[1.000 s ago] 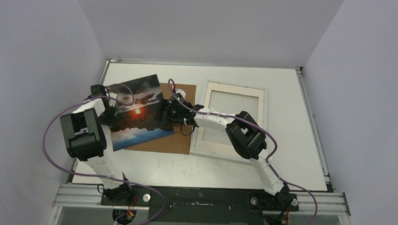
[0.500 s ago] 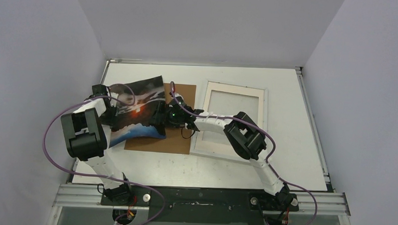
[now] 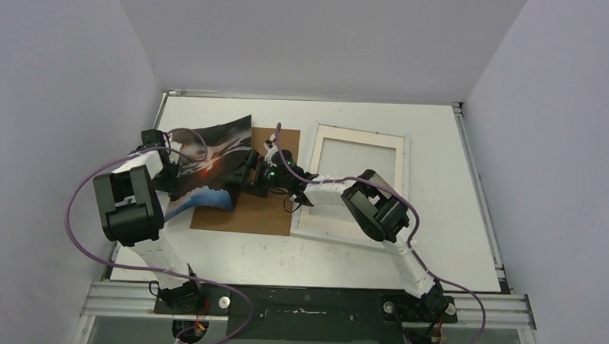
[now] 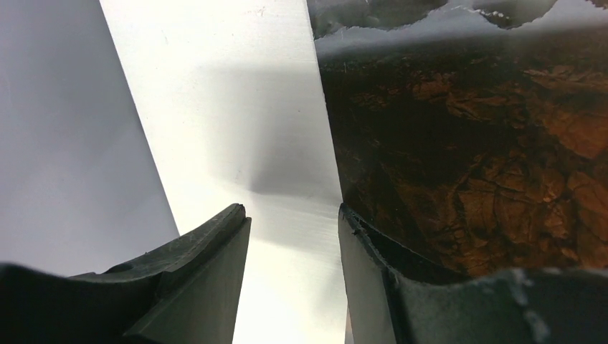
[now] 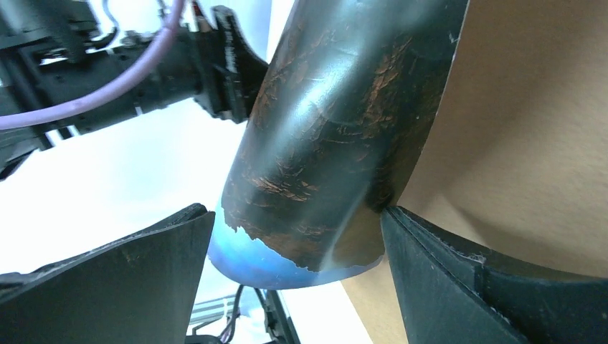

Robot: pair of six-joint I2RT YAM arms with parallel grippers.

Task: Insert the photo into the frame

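The photo (image 3: 210, 162), a dark sunset print, stands bowed upward over the left part of the brown backing board (image 3: 262, 212). My left gripper (image 3: 171, 171) is at its left edge. In the left wrist view that gripper (image 4: 292, 215) is open over white table, and the photo (image 4: 466, 143) lies just outside its right finger. My right gripper (image 3: 244, 181) is at the photo's right edge. Its jaws (image 5: 297, 215) stand wide open around the curled photo (image 5: 337, 129), whose edge touches the right finger. The frame (image 3: 360, 132), with its white border, lies flat to the right.
The backing board (image 5: 530, 143) lies under the right gripper. The right arm's elbow (image 3: 373, 209) hangs over the frame's lower part. White walls close in the table's left, back and right sides. The left arm (image 5: 143, 79) shows beyond the photo in the right wrist view.
The right gripper has slid left and pushed the photo's right edge toward the left gripper. The photo has buckled from flat into a raised curve, uncovering more of the board.
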